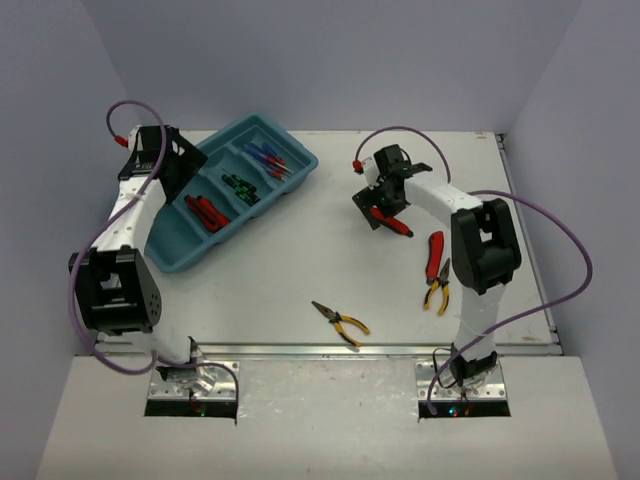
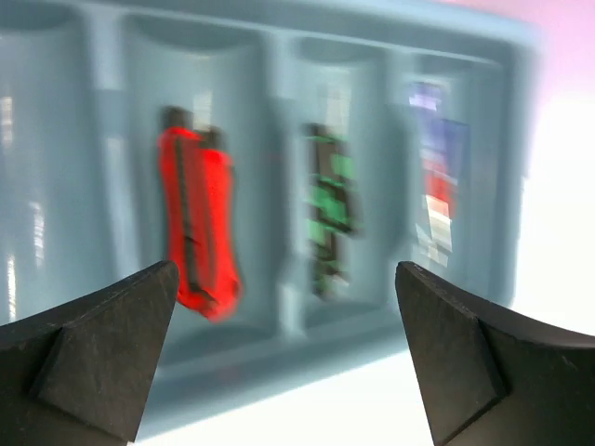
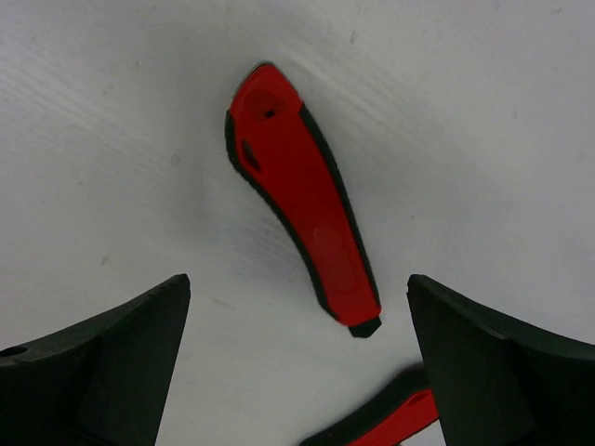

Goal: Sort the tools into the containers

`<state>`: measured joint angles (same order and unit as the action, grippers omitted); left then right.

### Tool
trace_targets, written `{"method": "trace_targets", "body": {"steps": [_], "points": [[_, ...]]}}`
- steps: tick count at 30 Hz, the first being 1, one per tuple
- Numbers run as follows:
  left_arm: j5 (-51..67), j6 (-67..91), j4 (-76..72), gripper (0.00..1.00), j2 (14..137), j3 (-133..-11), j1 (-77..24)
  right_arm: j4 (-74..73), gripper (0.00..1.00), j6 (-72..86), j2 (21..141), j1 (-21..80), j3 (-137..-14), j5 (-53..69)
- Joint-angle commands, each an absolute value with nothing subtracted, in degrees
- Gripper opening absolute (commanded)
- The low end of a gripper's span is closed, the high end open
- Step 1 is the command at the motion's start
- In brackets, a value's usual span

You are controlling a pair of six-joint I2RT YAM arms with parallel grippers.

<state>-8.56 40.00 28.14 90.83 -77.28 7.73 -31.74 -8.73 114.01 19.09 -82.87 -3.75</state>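
Pale grey walls [image 1: 330, 60] close in a white table [image 1: 300, 260], seen from above. At its far left a teal tray [image 1: 300, 165] lies at an angle, with four compartments side by side. Blue-handled screwdrivers [image 1: 270, 160] fill the farthest one, green-handled screwdrivers [image 1: 240, 188] the next, and red utility knives the third; the nearest shows only bare plastic. The left gripper [image 1: 172, 160] hangs over the tray's far left rim. Right of centre, the right gripper [image 1: 385, 195] hovers over a loose red utility knife lying on the table. A second red utility knife lies nearer on the right, just beside yellow-handled pliers [image 1: 438, 296]. The other yellow-handled pliers [image 1: 340, 322] lies near the front edge, about midway between the arms.

From the left wrist the picture is blurred. The tray fills it, with the red utility knives in the second compartment from the left, the green-handled screwdrivers in the third and the blue-handled ones in the fourth. The dark fingers [image 2: 93, 358] stand wide apart above the tray and hold nothing.

From the right wrist, one red utility knife with a black edge lies slanted on the table between the spread fingers [image 3: 102, 362], touching neither. Part of another knife shows at the bottom edge. These jaws are wide and empty.
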Motion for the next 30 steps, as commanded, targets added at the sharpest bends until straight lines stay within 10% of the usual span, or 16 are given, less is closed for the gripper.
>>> {"method": "trace_targets", "body": {"steps": [1,4,13,20,30], "points": [[-4.35,38.43,24.8,1.0,79.82,-75.13,2.52,-36.52,0.91,-18.7,120.02,16.76,-90.23,-0.79],[-4.07,37.4,24.38,1.0,75.66,-73.46,-2.5,-37.73,0.58,-19.37,123.25,15.83,-91.0,0.61],[3.59,38.16,16.1,1.0,68.98,-63.37,-8.73,-36.99,0.02,-10.11,121.22,15.56,-88.23,2.34],[15.81,49.21,-11.6,1.0,66.59,-47.91,-15.64,-19.8,0.0,20.91,98.75,17.0,-71.82,23.66],[2.54,52.03,-7.39,0.95,76.16,-54.29,-27.49,-13.26,0.0,39.28,88.0,31.16,-68.09,16.37]]}}
